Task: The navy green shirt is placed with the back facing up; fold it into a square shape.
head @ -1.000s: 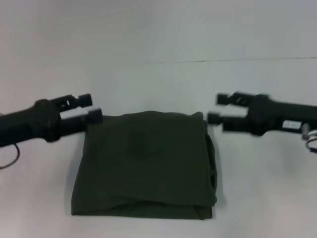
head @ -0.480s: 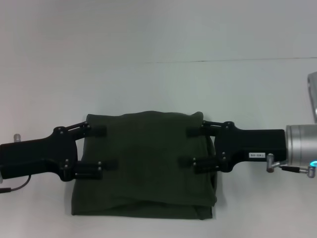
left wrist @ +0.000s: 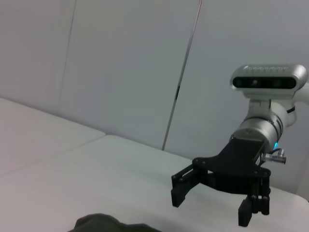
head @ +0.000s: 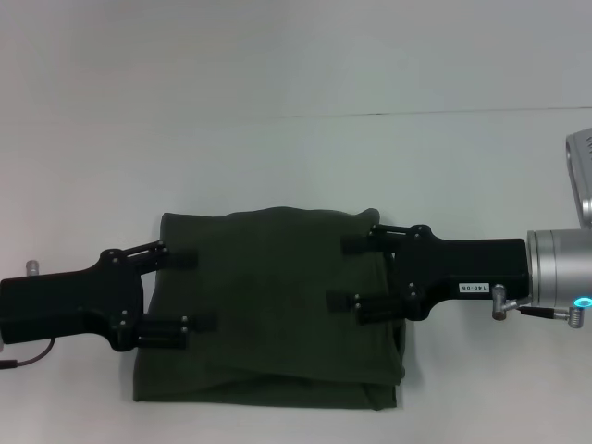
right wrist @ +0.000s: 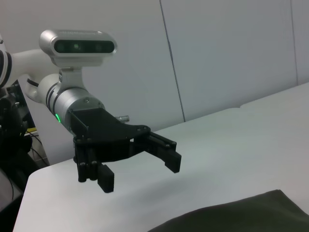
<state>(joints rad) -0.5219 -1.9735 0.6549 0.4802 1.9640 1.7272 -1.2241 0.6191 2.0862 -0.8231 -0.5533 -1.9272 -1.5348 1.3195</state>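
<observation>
Lying near the front edge of the white counter (head: 277, 74), the navy green shirt (head: 273, 305) is seen already folded into a compact, roughly square bundle, plain side up, with stacked layers visible along its near edge. No lettering is visible.

The left gripper (head: 180, 291) is positioned over the shirt's left edge, and the right gripper (head: 351, 275) over its right edge, both pointing inward toward each other. Both are released, fingers spread apart, with nothing grasped. From the head view it cannot be told whether the fingertips touch the cloth or hover just above it. In the left wrist view the right gripper (left wrist: 217, 200) is seen raised above the counter with a rounded edge of the shirt (left wrist: 104, 224) below; in the right wrist view the left gripper (right wrist: 137, 166) is likewise seen apart from the shirt (right wrist: 241, 215).

Step judged in hand: the final stage, with the folds apparently complete and only tidying or withdrawal left. The right edge is noted as bulging slightly, with loose layers. If a further move is made, either light pressing to flatten the sides or a clear lift-off without snagging the top layer is called for.
</observation>
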